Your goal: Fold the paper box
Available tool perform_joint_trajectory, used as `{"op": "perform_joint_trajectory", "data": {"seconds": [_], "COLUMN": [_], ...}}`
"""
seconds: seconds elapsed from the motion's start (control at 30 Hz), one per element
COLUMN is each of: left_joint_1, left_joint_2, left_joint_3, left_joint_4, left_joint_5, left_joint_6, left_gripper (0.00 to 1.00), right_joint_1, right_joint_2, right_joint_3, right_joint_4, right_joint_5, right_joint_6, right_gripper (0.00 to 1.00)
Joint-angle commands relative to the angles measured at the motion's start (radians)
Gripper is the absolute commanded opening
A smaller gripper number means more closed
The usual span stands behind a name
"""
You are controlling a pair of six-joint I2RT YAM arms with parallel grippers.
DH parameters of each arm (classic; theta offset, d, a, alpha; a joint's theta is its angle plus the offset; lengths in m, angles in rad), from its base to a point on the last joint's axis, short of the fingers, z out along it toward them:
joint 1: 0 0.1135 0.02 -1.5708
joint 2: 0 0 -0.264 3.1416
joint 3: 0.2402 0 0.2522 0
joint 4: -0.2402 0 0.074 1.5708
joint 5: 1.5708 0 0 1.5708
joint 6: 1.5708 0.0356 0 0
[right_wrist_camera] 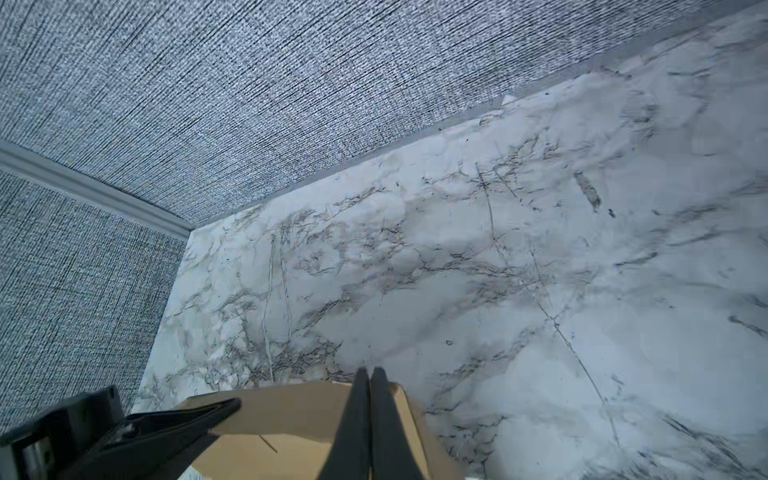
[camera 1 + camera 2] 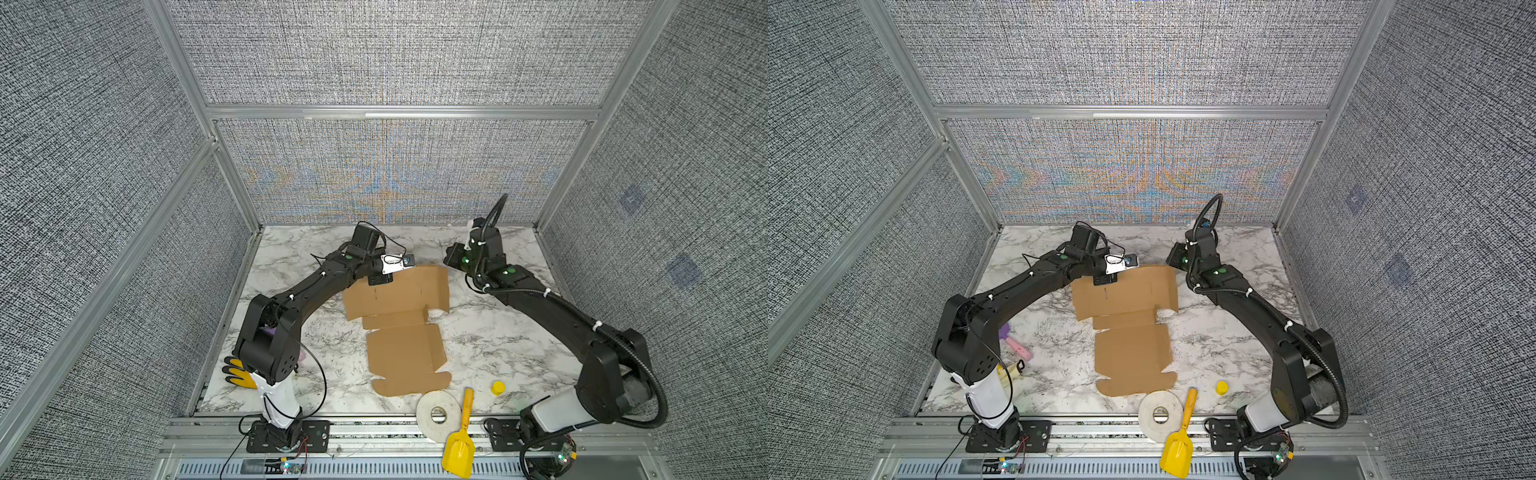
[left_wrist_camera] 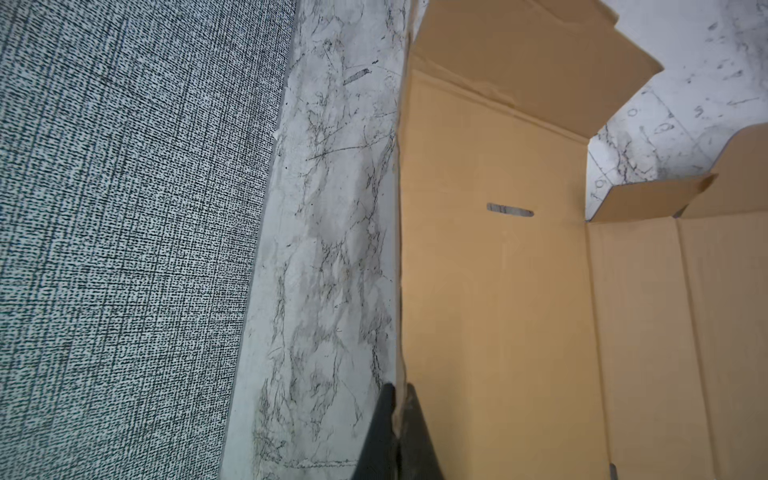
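Box (image 2: 399,299) (image 2: 1125,299): a brown cardboard sheet, unfolded, on the middle of the table (image 2: 498,332). In both top views its long axis runs from 12 to 6 o'clock. The widest panel is at the 12 o'clock end, with narrower panels stepping down toward 6. The near panels lie flat. The side flap at 3 o'clock of the far panel tilts up off the marble.

Left gripper (image 2: 379,281) (image 2: 1104,280): at the box's 11 o'clock corner. In the left wrist view the gripper (image 3: 400,415) has its fingers clamped on the far edge of the box (image 3: 498,291), with the cardboard seen edge-on between them. The right wrist view shows the same grip (image 1: 224,409).

Right gripper (image 2: 448,259) (image 2: 1170,259): at the box's 1 o'clock corner. In the right wrist view the gripper (image 1: 370,382) has its fingers together, and the tips reach past the far edge of the box (image 1: 291,415). Cardboard shows on both sides of the fingers. I cannot tell whether any of it is pinched or touched.

Other items: tape (image 2: 424,415), scoop (image 2: 459,451) and cap (image 2: 498,387) sit at 5 o'clock from the box, at the front edge. The tape just overlaps the box's near end. A glove (image 2: 237,372) lies at 8 o'clock, by the left arm's base.
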Motion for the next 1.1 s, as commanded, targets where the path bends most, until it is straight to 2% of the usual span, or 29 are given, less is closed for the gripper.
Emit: {"op": "perform_joint_trajectory", "data": {"seconds": [0.0, 0.13, 0.4, 0.73, 1.07], "left_joint_1": [-0.006, -0.014, -0.020, -0.021, -0.023], "left_joint_2": [-0.005, -0.006, -0.002, 0.008, 0.008], "left_joint_3": [0.003, -0.003, -0.002, 0.011, 0.012], "left_joint_4": [0.017, 0.022, 0.026, 0.027, 0.023], "left_joint_5": [0.001, -0.003, -0.008, 0.000, 0.009], "left_joint_6": [0.003, -0.008, -0.023, -0.057, -0.070], "left_gripper": [0.01, 0.01, 0.01, 0.01, 0.01], "right_joint_1": [-0.002, 0.000, 0.008, 0.060, 0.122], "right_joint_2": [0.062, 0.102, 0.080, 0.092, 0.129], "right_joint_3": [0.036, 0.028, -0.022, -0.036, -0.054], "right_joint_4": [-0.046, -0.033, -0.037, -0.031, 0.105], "right_joint_5": [-0.100, -0.128, -0.129, -0.131, -0.175], "right_joint_6": [-0.019, 0.011, 0.023, 0.056, 0.138], "right_gripper": [0.05, 0.05, 0.05, 0.05, 0.05]}}
